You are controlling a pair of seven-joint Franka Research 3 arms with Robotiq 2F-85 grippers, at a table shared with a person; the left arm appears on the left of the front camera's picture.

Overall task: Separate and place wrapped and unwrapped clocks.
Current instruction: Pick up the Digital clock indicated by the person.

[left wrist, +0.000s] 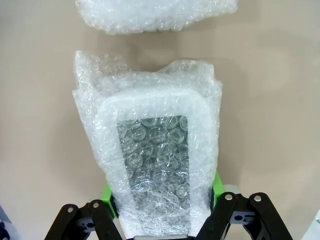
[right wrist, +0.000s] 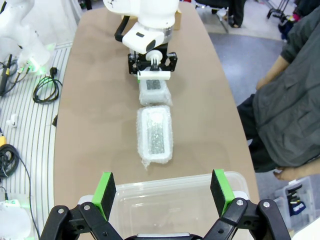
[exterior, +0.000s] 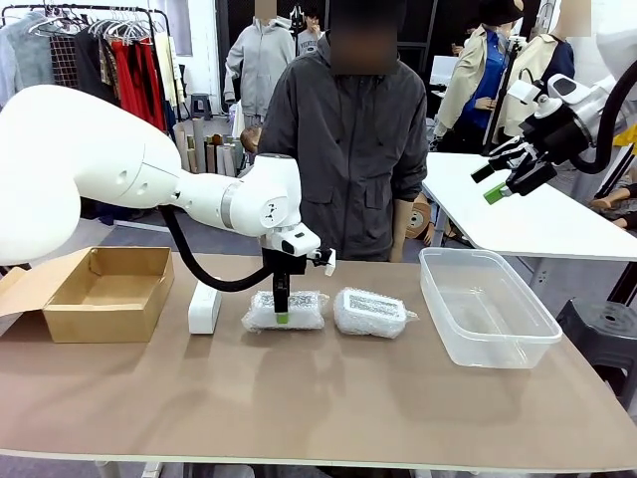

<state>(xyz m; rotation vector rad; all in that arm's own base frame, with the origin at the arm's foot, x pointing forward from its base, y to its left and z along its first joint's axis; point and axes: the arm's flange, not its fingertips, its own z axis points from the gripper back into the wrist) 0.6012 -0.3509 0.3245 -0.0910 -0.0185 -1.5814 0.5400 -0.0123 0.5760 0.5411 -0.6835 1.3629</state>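
Two wrapped clocks lie side by side mid-table in bubble wrap. My left gripper (exterior: 283, 311) stands straight down over the left wrapped clock (exterior: 299, 311) and is shut on it. In the left wrist view the green pads (left wrist: 106, 193) press the wrap of this clock (left wrist: 155, 150) on both sides. The other wrapped clock (exterior: 370, 312) (left wrist: 155, 15) (right wrist: 155, 132) lies just to its right. The unwrapped clock (exterior: 204, 307), a bare white block, stands left of the gripper. My right gripper (exterior: 503, 179) (right wrist: 163, 190) hangs open high at the right, holding nothing.
An open brown cardboard box (exterior: 109, 292) sits at the table's left end. A clear plastic tub (exterior: 486, 304) (right wrist: 165, 200) stands at the right, beneath my right gripper. A person in a dark jacket (exterior: 343, 149) stands at the far edge. The near half of the table (exterior: 318, 398) is bare.
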